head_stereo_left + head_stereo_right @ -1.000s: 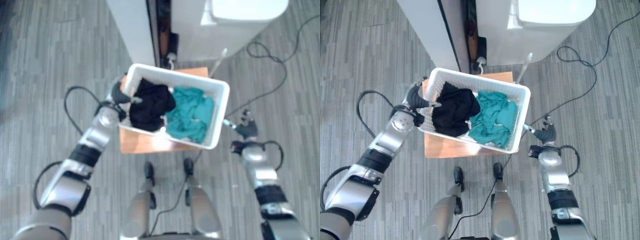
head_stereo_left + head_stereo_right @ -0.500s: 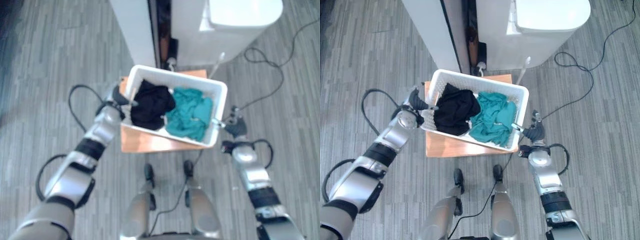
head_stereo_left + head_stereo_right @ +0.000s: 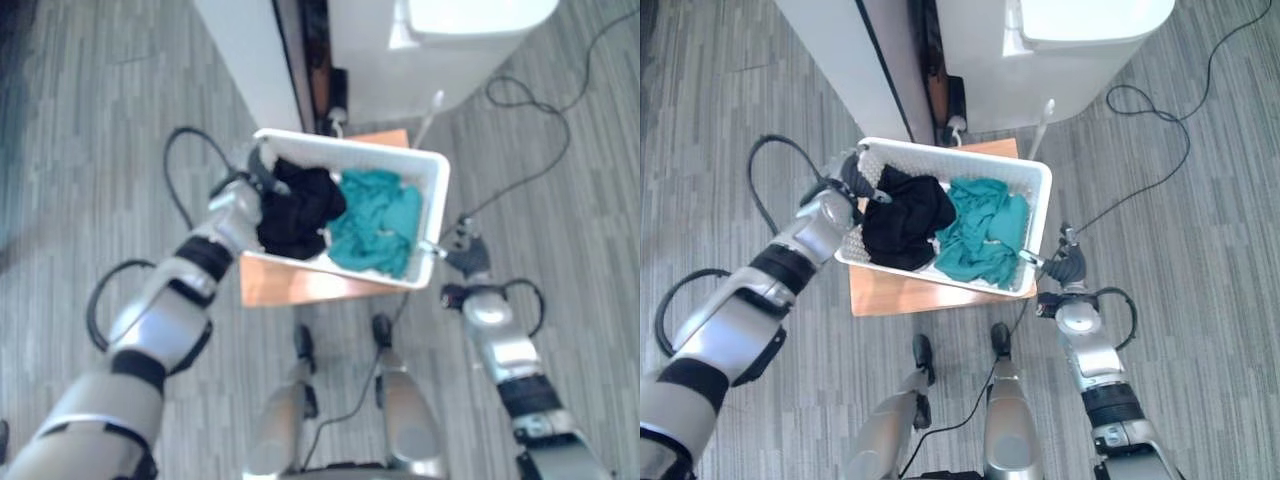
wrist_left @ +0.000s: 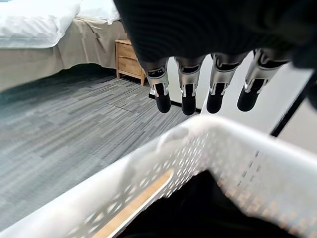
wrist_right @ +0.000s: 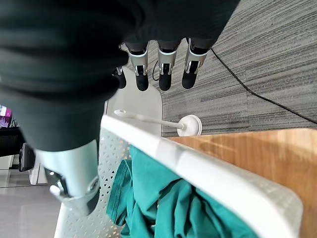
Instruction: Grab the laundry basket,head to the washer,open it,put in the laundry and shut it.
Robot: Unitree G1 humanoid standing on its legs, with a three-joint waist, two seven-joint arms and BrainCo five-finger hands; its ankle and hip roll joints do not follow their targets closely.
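We see basket [image 3: 1038, 195] on wooden table [image 3: 890, 295], before washer [image 3: 1060, 50]. Black cloth [image 3: 902, 215] and teal cloth [image 3: 980, 235] inside. Left hand [image 3: 855, 178] at left rim, fingers [image 4: 188, 91] straight (gripping nothing). Right hand [image 3: 1065, 268] at right rim, likewise extended.

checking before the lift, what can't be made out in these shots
- Table: mostly covered by the laundry basket in both eye views.
- Washer: cut off by the top edge; its door isn't visible.
- Basket bottom: hidden under the black garment and teal garment.
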